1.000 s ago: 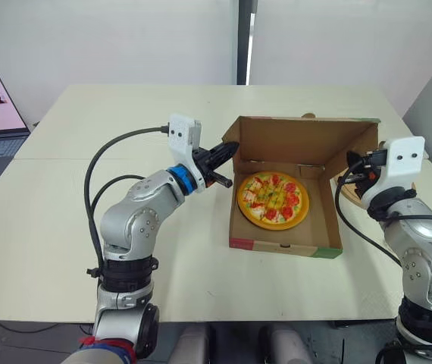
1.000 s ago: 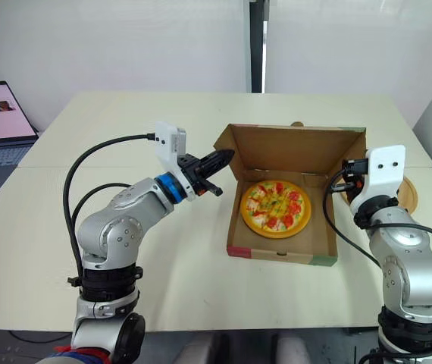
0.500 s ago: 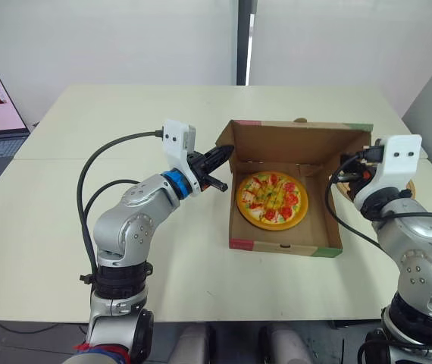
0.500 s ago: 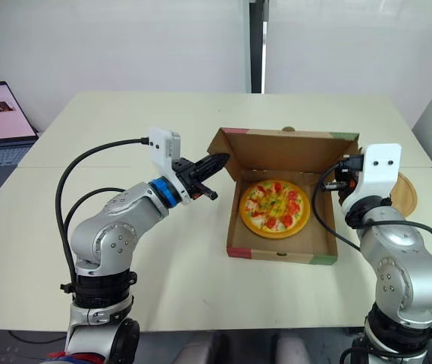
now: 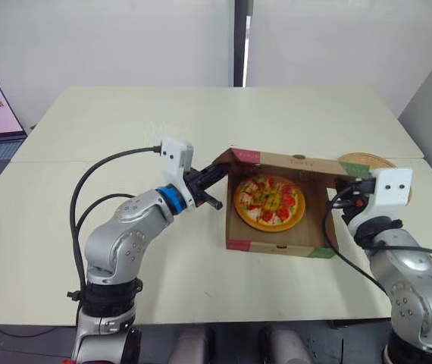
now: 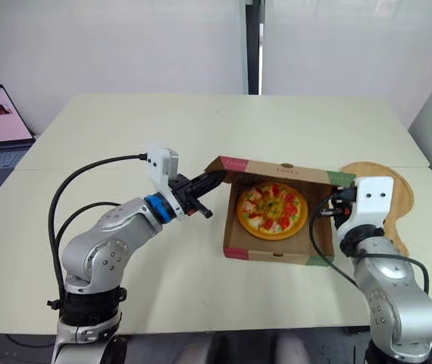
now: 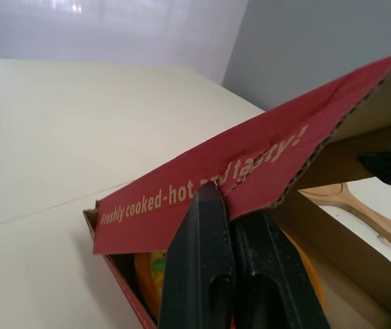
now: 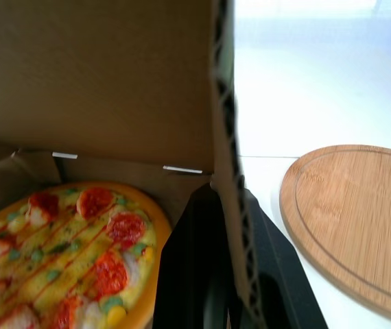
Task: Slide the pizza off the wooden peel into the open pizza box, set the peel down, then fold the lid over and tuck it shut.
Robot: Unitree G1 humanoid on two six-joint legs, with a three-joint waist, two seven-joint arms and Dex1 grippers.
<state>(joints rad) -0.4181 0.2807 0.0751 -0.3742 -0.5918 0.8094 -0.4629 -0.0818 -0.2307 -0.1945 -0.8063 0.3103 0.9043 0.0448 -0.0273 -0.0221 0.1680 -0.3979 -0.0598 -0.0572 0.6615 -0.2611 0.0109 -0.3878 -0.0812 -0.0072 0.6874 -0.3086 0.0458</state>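
The brown cardboard lid (image 6: 277, 167) had dropped halfway over the box (image 6: 267, 255).
Left gripper (image 6: 217, 177), right gripper (image 6: 335, 200) clamped its corners; topped pizza (image 6: 271, 210) inside, round wooden peel (image 6: 387, 199) beside box; tucking remained.

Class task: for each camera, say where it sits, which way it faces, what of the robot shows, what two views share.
Head pair: on the head, facing forward and down at the cream table; both arms show, left tool and right tool holding the brown cardboard pizza box's lid.
Left wrist: on the left arm, looking along fingers pinching the lid's red flap.
Right wrist: on the right arm, looking along fingers gripping the lid's edge.
Shared: both wrists see the round topped pizza and round wooden peel.
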